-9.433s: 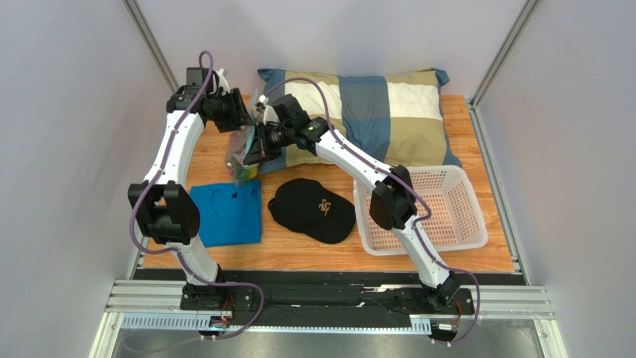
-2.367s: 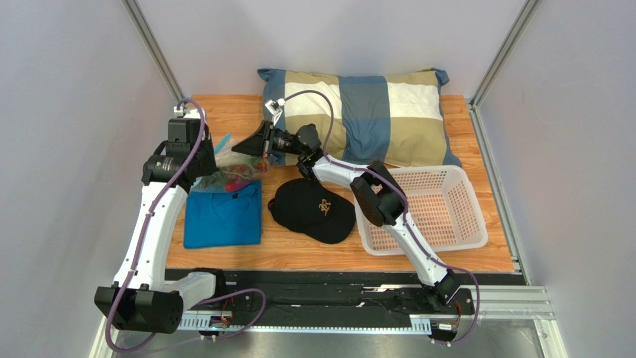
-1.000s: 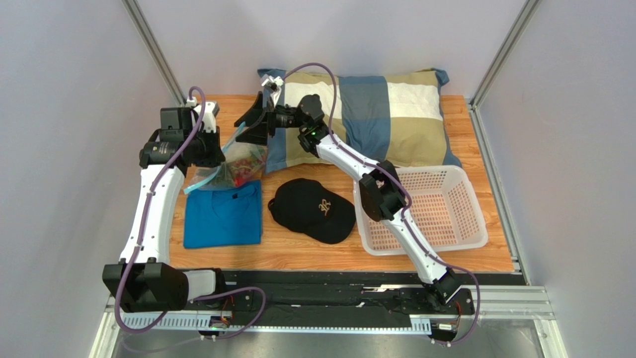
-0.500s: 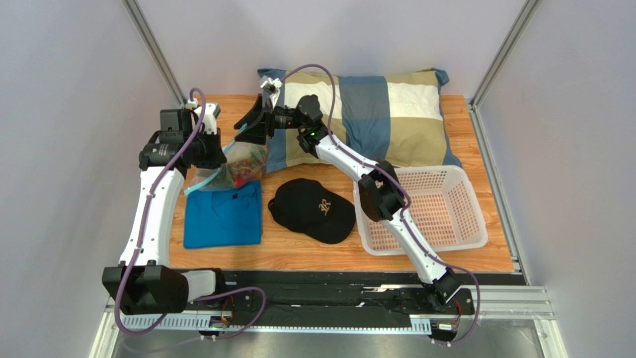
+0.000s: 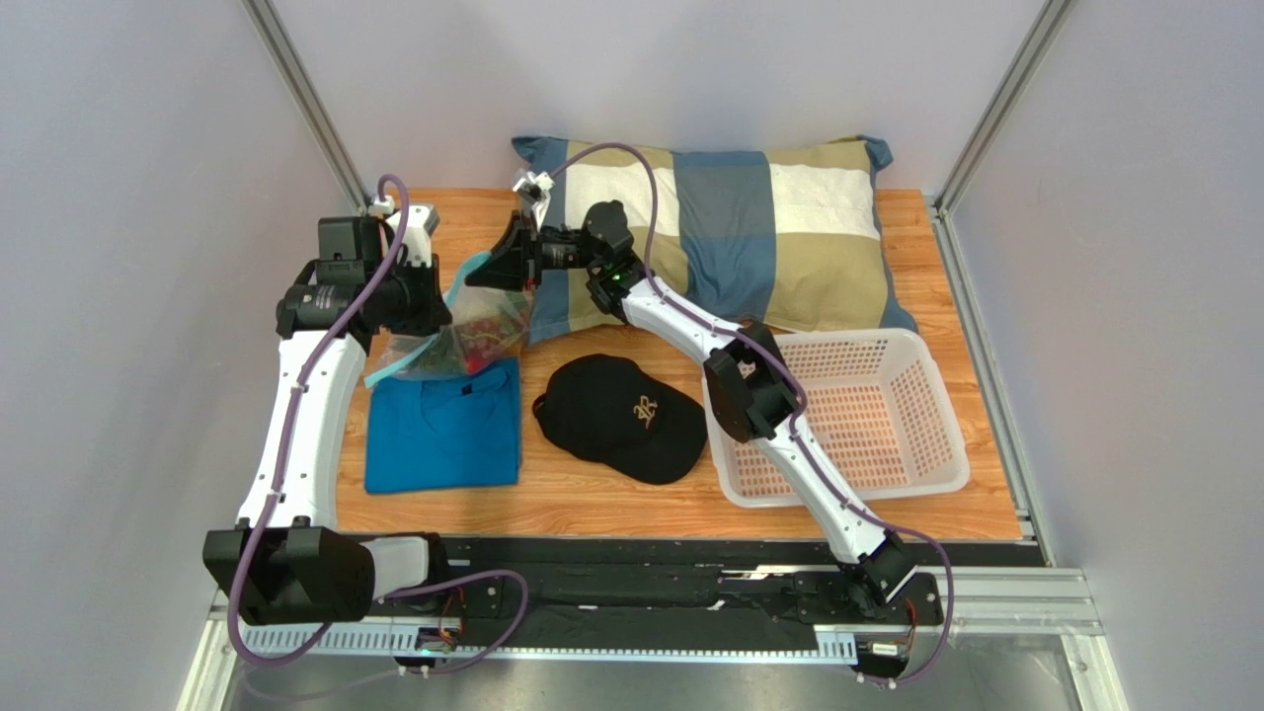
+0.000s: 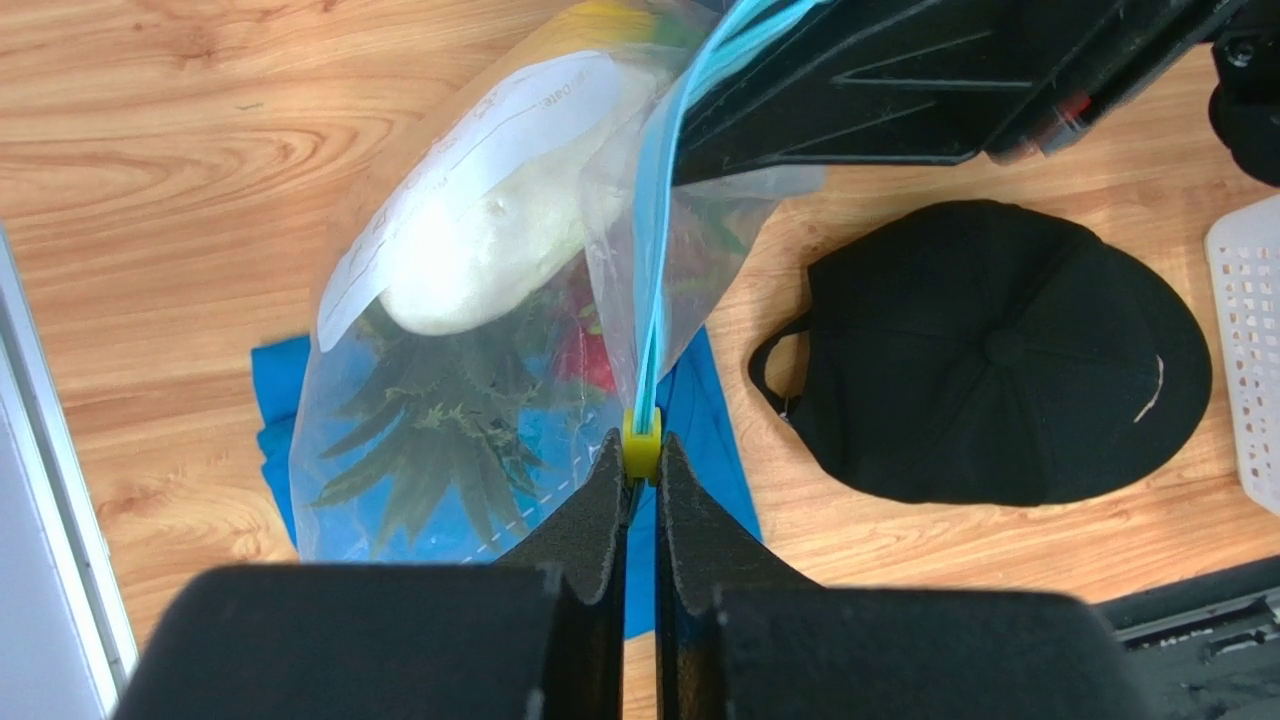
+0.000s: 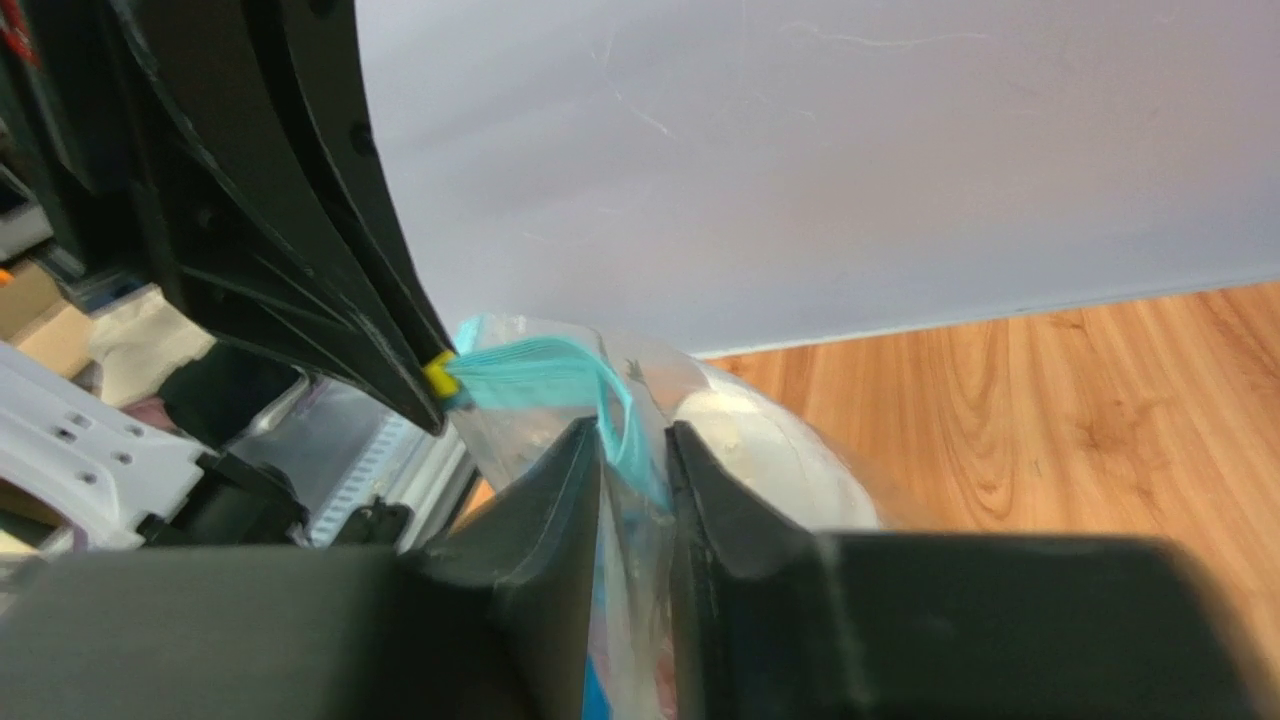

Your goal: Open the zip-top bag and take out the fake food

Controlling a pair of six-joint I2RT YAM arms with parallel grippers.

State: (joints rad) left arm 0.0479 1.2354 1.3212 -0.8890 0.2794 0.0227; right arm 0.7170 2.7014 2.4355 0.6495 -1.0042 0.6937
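The zip-top bag (image 5: pixel 463 319) hangs at ten o'clock over the bench (image 5: pixel 594 496), with the fake food (image 6: pixel 481 240) sagging inside. My left hand (image 6: pixel 642 450), at the bag's nine o'clock, is clamped on the yellow tab (image 6: pixel 642 437). My right hand (image 7: pixel 631 450), at one o'clock, sits narrow around the teal strip (image 7: pixel 526 372); I cannot tell if it bites. I would seat that pinch first, then pull along the strip, keeping it taut.
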